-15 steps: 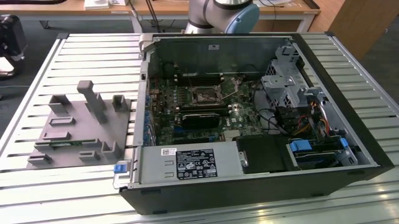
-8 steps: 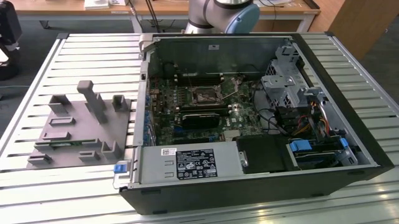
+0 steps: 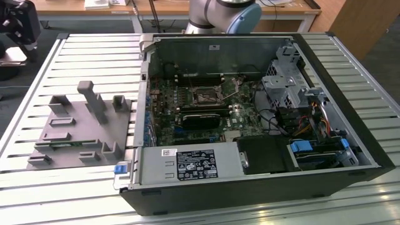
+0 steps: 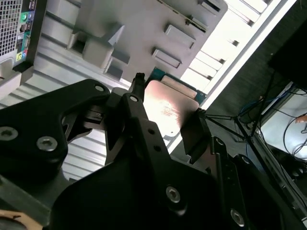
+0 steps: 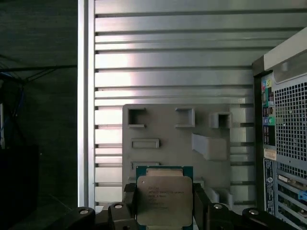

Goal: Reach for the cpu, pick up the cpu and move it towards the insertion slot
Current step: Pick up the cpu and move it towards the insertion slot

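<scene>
slatted metal bench (image 5: pixel 182 48) stretches out beneath the claw (image 4: pixel 165 109), and the grey tray (image 5: pixel 163 132) lies well below it. the claw is clenched on the cpu (image 5: pixel 164 197), fingers (image 5: pixel 128 206) pressed to two opposite edges, the chip held flat with its metal top toward the wrist. the open computer case (image 3: pixel 250 117) stands beside the tray. the insertion slot (image 3: pixel 204 96) sits on the board inside, well apart from the claw, sideways past the case wall.
</scene>
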Robot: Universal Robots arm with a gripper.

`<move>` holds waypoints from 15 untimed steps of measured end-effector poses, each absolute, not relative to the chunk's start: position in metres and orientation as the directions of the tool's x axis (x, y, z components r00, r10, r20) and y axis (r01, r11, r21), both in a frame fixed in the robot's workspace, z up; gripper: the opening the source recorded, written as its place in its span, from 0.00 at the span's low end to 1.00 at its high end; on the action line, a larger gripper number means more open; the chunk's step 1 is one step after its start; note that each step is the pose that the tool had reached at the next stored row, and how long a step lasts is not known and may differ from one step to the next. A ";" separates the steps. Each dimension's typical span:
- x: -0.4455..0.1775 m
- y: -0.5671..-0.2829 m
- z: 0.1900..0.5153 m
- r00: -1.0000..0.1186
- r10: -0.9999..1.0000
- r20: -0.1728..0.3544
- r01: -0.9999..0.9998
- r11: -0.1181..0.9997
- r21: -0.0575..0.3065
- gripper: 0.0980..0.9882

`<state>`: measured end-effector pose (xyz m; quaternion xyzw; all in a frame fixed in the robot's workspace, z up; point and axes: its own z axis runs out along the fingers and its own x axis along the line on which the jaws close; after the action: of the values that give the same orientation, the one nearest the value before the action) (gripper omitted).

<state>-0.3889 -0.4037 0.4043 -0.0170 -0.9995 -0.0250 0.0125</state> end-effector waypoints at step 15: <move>-0.335 -0.404 0.404 -0.999 0.033 0.026 0.035 0.998 0.050 0.50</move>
<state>-0.3350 -0.4037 0.4040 -0.0170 -0.9995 -0.0251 0.0124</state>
